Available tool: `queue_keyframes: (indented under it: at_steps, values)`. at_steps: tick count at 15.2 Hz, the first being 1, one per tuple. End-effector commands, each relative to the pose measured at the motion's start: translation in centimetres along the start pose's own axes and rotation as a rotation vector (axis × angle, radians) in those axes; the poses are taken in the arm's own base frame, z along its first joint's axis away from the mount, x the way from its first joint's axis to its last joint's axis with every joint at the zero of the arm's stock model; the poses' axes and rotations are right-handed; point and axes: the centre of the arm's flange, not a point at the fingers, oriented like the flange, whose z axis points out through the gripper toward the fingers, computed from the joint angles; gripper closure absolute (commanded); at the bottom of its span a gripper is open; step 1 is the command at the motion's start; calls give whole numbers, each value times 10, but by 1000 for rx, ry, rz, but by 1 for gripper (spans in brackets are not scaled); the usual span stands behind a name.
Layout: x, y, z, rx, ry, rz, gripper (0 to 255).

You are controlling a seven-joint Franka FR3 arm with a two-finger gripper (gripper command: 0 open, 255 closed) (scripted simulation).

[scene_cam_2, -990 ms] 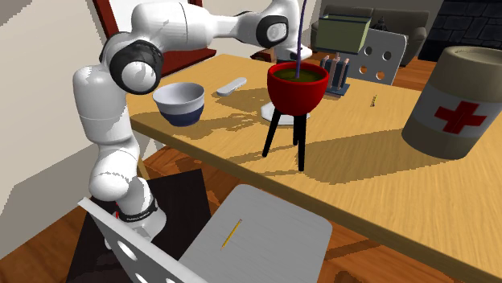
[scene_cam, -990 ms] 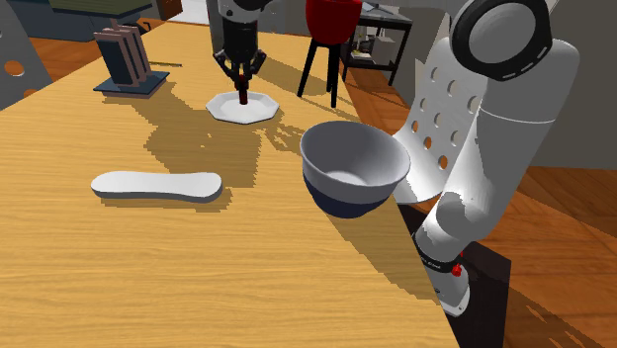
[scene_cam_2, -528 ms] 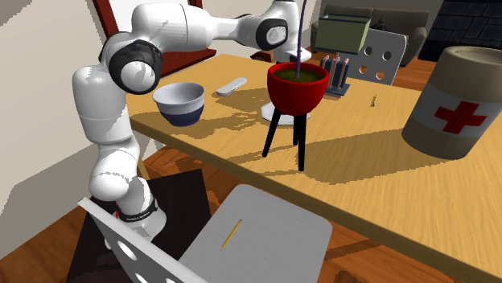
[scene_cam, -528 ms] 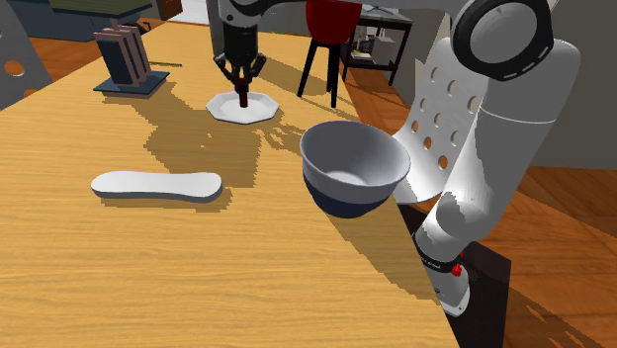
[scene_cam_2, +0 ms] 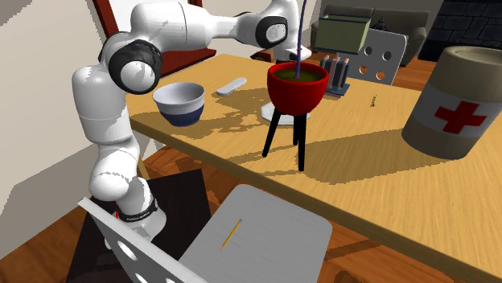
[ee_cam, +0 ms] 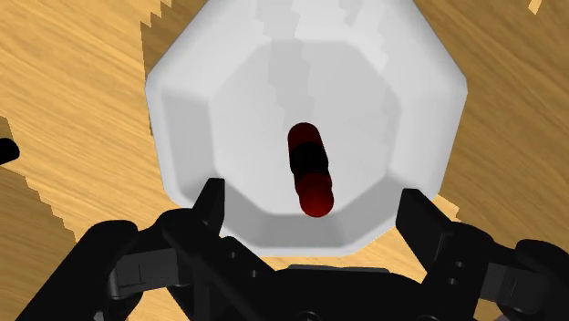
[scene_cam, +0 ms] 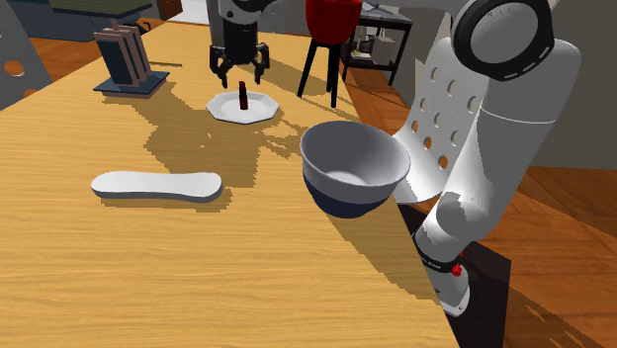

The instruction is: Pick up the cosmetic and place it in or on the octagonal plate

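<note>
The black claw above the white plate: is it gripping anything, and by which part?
Nothing is held. The gripper is open, both fingers clear of the dark red cosmetic, which stands upright and free on the octagonal plate.

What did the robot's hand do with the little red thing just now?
The gripper opened and let go of the dark red cosmetic, which now stands upright by itself on the white octagonal plate. The bowl and the long flat white piece stayed put.
</note>
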Motion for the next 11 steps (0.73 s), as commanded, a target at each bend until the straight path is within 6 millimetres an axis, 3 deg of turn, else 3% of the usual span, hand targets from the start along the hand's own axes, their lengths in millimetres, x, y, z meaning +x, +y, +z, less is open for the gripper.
queue_keyframes:
  at_steps: [1,3,11]
  values:
    - [0,0,-20,0,0,0,0]
    - [0,0,-43,0,0,0,0]
    - [0,0,-43,0,0,0,0]
